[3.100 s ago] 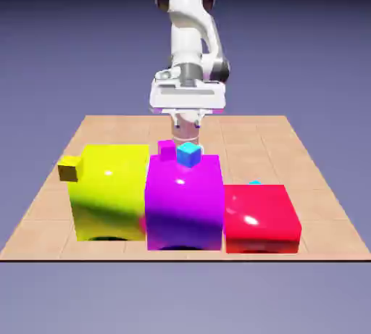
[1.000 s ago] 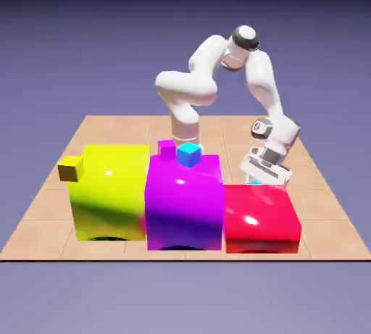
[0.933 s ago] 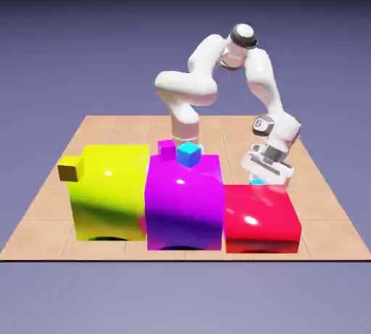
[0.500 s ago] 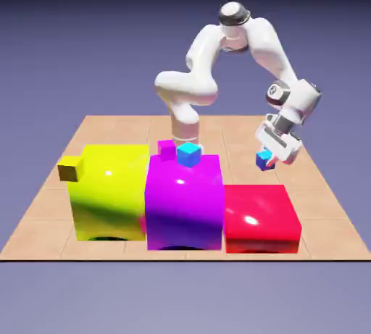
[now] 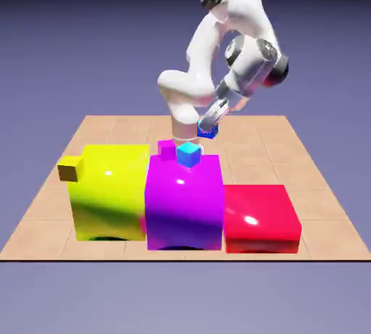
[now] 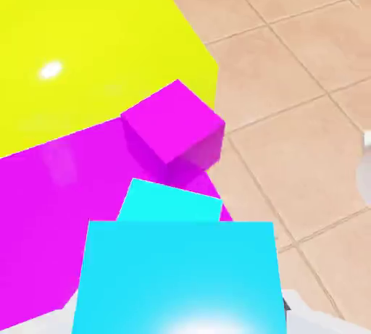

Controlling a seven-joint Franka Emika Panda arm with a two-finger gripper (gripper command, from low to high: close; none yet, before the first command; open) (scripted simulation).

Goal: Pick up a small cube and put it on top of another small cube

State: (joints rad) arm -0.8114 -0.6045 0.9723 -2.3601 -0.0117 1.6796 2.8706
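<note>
The end effector [image 5: 209,127] grips the small cube [image 5: 207,130], carrying it in the air just above the second cyan cube [image 5: 189,154] on the big magenta block [image 5: 183,202]; transport step under way; next comes lining up squarely overhead, then lowering gently.

Rendered simulation tabletop: tiled table [image 5: 290,144], glossy blocks [image 5: 183,202], plain blue-violet backdrop [image 5: 72,50].

Tool [image 5: 208,128] fingertips hidden behind the held small cube [image 6: 177,278] in the hand view, that cube cut off by the bottom edge, cyan cube [image 6: 170,202] beneath it half covered, yellow block [image 6: 87,43] cropped at top and left.
</note>
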